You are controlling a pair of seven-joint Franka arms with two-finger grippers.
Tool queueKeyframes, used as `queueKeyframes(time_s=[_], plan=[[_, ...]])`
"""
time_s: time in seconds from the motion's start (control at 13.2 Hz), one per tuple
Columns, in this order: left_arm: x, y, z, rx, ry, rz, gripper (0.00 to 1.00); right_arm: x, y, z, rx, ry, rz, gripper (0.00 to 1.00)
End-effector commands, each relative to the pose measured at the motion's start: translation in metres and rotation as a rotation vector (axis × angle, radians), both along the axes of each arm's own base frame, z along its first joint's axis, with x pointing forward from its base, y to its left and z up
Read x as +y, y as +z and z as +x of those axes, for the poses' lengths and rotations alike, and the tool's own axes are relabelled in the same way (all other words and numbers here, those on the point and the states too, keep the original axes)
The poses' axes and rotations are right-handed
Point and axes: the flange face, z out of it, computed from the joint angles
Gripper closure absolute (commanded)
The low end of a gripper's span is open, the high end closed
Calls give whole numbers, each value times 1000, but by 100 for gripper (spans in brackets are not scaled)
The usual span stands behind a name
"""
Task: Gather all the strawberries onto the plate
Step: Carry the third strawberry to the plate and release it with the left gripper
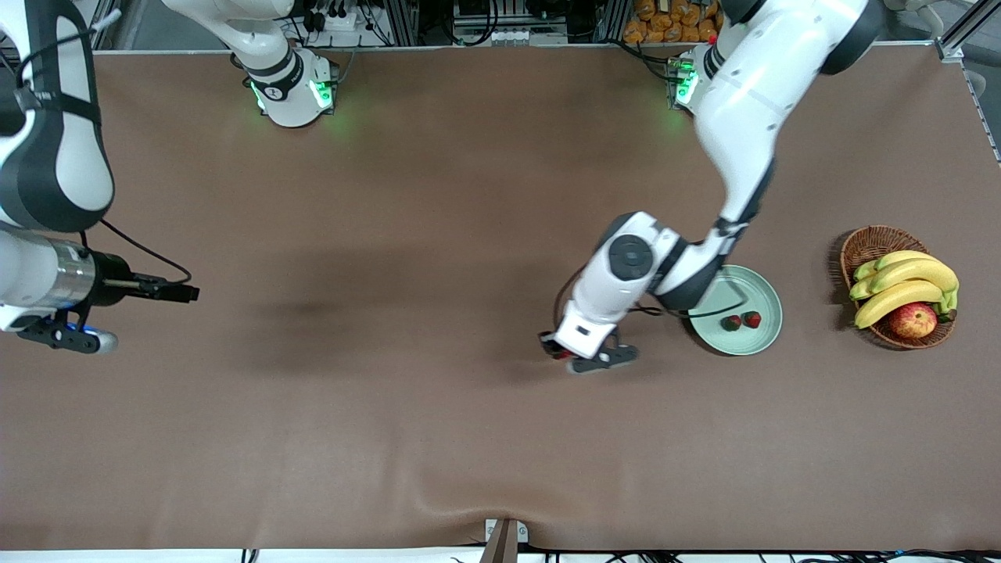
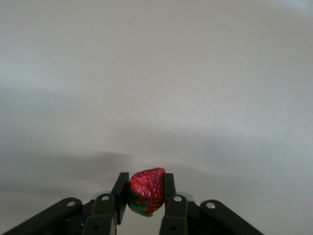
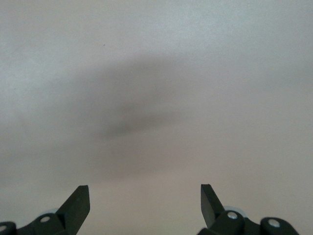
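Observation:
Two strawberries (image 1: 741,320) lie side by side on the pale mint-green plate (image 1: 762,336), toward the left arm's end of the table. My left gripper (image 1: 554,350) is over the bare brown table beside the plate, on the side toward the right arm's end. It is shut on a third strawberry (image 2: 146,191), red with a green cap, pinched between both fingers (image 2: 119,192). In the front view that berry shows only as a red speck at the fingertips. My right gripper (image 3: 145,197) is open and empty and is moving high over the table at the right arm's end (image 1: 70,338).
A brown wicker basket (image 1: 868,246) with bananas and a red-yellow apple (image 1: 913,320) stands beside the plate, nearer the left arm's end of the table. A brown cloth covers the table.

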Motion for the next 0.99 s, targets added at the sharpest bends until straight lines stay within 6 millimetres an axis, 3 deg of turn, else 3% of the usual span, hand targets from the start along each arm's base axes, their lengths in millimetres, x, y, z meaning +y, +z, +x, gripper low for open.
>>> queueKeyframes(time_s=[0.0, 0.15, 0.53, 0.76, 0.84, 0.91], plan=[[58, 37, -21, 65, -141, 152, 100, -8, 34, -12, 5, 34, -11, 0], [99, 38, -24, 164, -202, 228, 100, -12, 51, -21, 4, 41, -7, 0], [193, 9, -39, 326, -338, 280, 97, -24, 95, -38, -67, 81, -12, 0], [224, -2, -40, 347, -340, 300, 87, -35, 122, -48, -116, 118, -18, 0], [240, -6, -39, 355, -348, 301, 68, -38, 123, -50, -111, 121, -17, 0], [250, -7, -37, 359, -335, 295, 30, -40, 121, -51, -104, 121, -15, 0]])
